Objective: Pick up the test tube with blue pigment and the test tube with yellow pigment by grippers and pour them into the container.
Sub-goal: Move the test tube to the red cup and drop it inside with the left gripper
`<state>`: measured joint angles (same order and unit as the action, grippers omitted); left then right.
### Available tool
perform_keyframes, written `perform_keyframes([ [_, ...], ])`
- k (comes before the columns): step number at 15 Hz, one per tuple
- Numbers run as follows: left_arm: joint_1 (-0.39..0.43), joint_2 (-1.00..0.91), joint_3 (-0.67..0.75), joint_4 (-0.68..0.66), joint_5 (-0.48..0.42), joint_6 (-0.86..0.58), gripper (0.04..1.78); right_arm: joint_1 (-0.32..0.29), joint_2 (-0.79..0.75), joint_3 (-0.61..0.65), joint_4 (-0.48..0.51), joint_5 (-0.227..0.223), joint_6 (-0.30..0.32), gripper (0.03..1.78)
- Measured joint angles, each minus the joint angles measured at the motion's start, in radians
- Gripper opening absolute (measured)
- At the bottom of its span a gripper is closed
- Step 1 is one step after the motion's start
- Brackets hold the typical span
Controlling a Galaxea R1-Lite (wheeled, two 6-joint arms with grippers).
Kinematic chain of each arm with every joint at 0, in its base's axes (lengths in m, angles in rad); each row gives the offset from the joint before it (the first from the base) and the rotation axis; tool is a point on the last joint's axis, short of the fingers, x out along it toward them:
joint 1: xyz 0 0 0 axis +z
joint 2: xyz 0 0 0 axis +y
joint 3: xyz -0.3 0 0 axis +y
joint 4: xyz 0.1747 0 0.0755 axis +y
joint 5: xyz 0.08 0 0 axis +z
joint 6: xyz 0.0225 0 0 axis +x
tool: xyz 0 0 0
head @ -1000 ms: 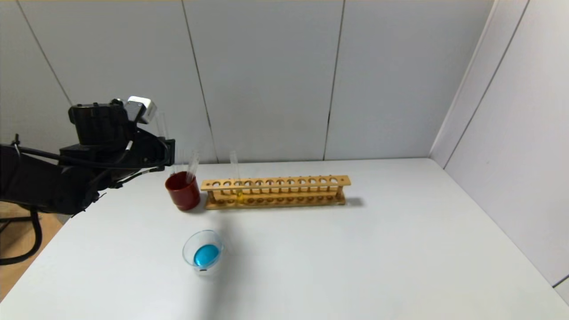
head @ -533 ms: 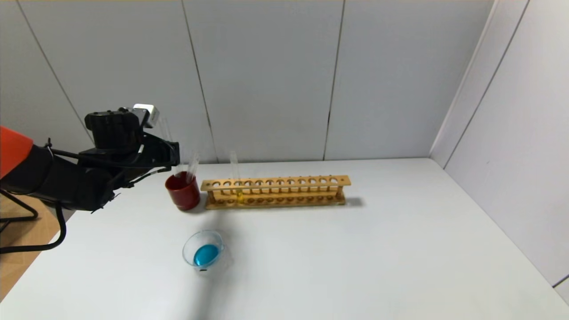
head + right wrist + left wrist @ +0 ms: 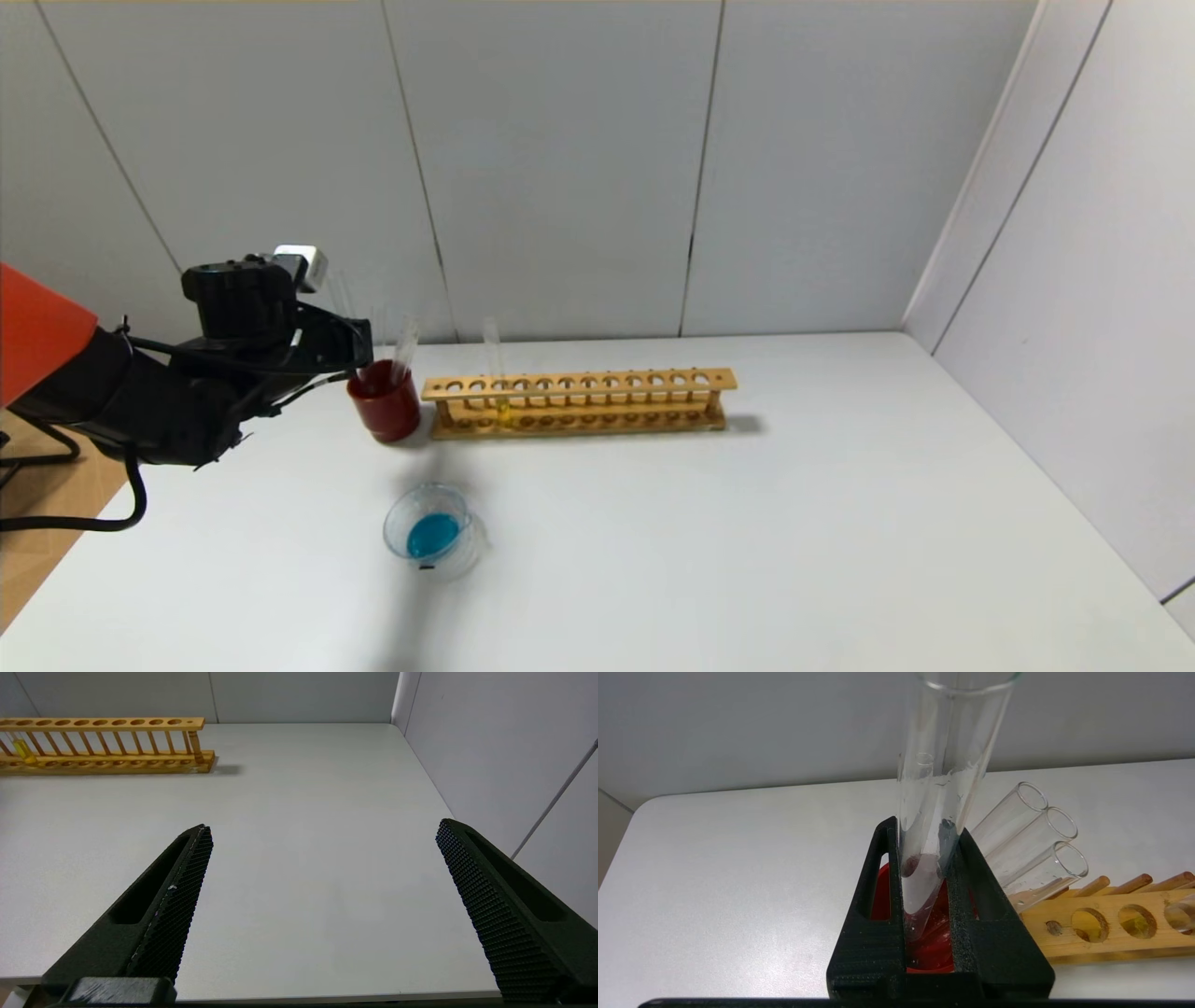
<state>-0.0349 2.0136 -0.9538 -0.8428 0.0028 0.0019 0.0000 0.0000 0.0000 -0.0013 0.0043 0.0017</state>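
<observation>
My left gripper (image 3: 360,349) (image 3: 927,829) is shut on a clear test tube (image 3: 945,760) (image 3: 342,277) that stands nearly upright, its round bottom just above the red cup (image 3: 386,403) (image 3: 934,948). No coloured liquid shows in this tube. Blue liquid lies in the container (image 3: 431,532) at the front of the table, and no tube holding blue pigment is in view. The test tube with yellow pigment (image 3: 500,383) (image 3: 21,746) stands in the wooden rack (image 3: 579,401) (image 3: 107,742). My right gripper (image 3: 324,826) hangs open and empty over the table's near right part.
Three clear empty tubes (image 3: 1031,826) (image 3: 404,345) lean in the red cup, right beside the rack's (image 3: 1106,924) left end. White walls close the table off at the back and on the right. The table's left edge lies under my left arm.
My left gripper has moved right and down with the clear tube, bringing its bottom to the red cup's mouth. The blue liquid in the container has settled.
</observation>
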Motion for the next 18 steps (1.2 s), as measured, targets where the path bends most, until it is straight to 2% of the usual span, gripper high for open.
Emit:
perform_keyframes([
  [8,0.019,0.050,0.028,-0.097,-0.012,-0.001,0.31,0.000,0.000,0.000,0.000,0.000,0.000,1.75],
  [10,0.020,0.057,0.029,-0.097,-0.012,-0.001,0.37,0.000,0.000,0.000,0.000,0.000,0.000,1.75],
  [13,0.020,0.058,0.031,-0.097,-0.012,-0.003,0.63,0.000,0.000,0.000,0.000,0.000,0.000,1.75],
  [18,0.017,0.023,0.043,-0.097,-0.012,0.002,1.44,0.000,0.000,0.000,0.000,0.000,0.000,1.75],
])
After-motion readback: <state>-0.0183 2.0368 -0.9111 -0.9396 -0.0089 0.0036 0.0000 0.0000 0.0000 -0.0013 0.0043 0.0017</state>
